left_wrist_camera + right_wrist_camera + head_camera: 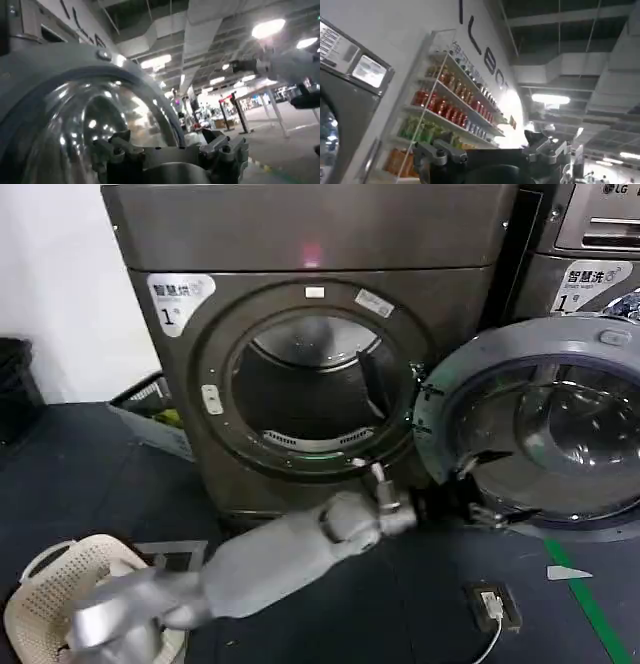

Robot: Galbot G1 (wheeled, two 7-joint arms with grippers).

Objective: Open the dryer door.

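Your left arm (290,549) reaches to the dryer door's (530,439) lower edge; left gripper (170,157) spread, empty. Door's swung wide right of the dryer (300,314), so just retract. Right gripper (490,155) also spread.

A dark floor (80,474) is stretching out below a white wall (55,284), with a green tape line (590,604) running across it at the right and a cream laundry basket (60,584) sitting at the lower left. Long ceiling lights (269,28) are glowing under grey ductwork (560,70). Wall shelves (450,110) are holding rows of red and green bottles, and a grey crate (150,419) is resting against the white wall.
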